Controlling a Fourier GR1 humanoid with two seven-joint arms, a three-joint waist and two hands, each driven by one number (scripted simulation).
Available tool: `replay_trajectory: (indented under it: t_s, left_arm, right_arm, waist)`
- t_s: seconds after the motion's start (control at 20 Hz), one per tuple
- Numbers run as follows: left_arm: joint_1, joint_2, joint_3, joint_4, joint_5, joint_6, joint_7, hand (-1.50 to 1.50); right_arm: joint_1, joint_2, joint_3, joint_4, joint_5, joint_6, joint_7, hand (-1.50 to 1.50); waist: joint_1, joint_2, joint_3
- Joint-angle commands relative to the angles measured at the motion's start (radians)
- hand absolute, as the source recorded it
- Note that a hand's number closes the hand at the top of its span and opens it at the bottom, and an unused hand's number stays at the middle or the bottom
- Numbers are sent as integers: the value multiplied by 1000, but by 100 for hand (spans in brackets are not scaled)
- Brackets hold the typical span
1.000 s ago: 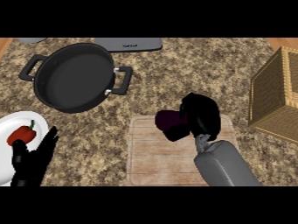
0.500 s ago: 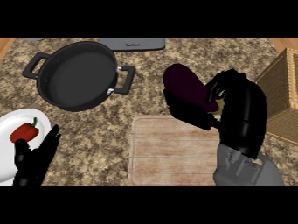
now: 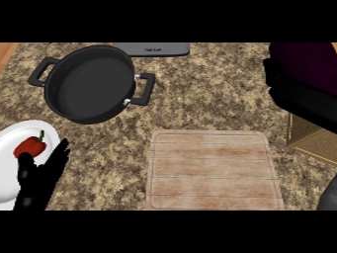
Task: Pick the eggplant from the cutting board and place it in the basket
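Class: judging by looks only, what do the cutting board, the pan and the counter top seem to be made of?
Cutting board: pale wood, matte, with visible grain and plank lines. Pan: probably dark metal, smooth black inside, with a slight sheen. Counter top: speckled brown and beige, likely granite.

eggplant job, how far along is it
Done: the cutting board is bare, the pick made. In hand: the right robot hand holds the eggplant raised above the basket. Left: lower and release it inside.
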Motion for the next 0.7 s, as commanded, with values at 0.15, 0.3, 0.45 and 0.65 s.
replay_trajectory:
  t_s: [0.15,0.3,0.45,0.65]
  left_arm:
    - [-8,-3,15,94,-6,-16,8,0]
    - [46,-13,3,62,-17,-28,-52,0]
    - [-3,-20,-5,49,-21,-18,9,0]
    - [14,-30,-1,21,-27,-19,21,0]
  right_arm:
    - [-26,-115,-258,17,-149,128,12,150]
    - [-62,-159,-318,63,-203,182,12,150]
    - [-93,-246,-403,217,-248,154,-90,150]
    - [-75,-270,-415,283,-273,125,-138,150]
  waist:
    - [2,11,-7]
    - [10,9,-7]
    - [14,12,-7]
    - [18,11,-7]
